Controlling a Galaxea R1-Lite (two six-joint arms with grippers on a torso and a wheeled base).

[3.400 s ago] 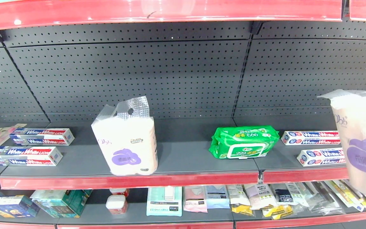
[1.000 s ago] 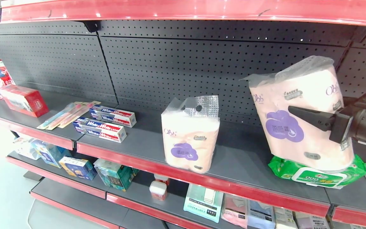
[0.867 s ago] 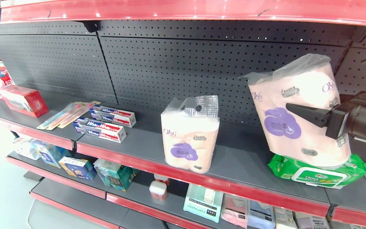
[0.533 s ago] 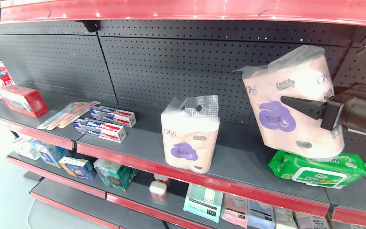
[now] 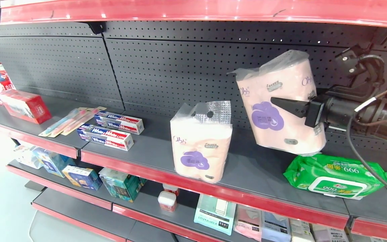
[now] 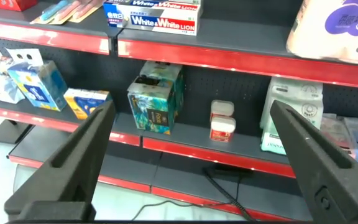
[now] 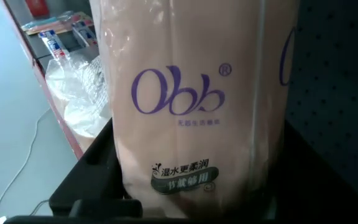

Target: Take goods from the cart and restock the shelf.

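My right gripper point(image 5: 282, 101) is shut on a pink toilet paper pack point(image 5: 274, 131) with a purple logo. It holds the pack tilted in the air above the middle shelf point(image 5: 254, 171), up and to the left of a green wet wipes pack point(image 5: 334, 174). Up close, the pack point(image 7: 191, 112) sits between the right gripper point(image 7: 204, 186) fingers. A second, identical pack point(image 5: 200, 144) stands upright near the shelf's front edge. My left gripper point(image 6: 191, 149) hangs open and holds nothing, low in front of the lower shelves.
Toothpaste boxes point(image 5: 108, 132), toothbrushes point(image 5: 69, 121) and a red box point(image 5: 25, 106) lie on the shelf to the left. The pegboard back panel point(image 5: 180, 67) is close behind the held pack. Boxes and packets fill the lower shelf point(image 6: 185, 140).
The right gripper has carried the pack left and further in toward the back panel. Since the earliest frame the camera has shifted.
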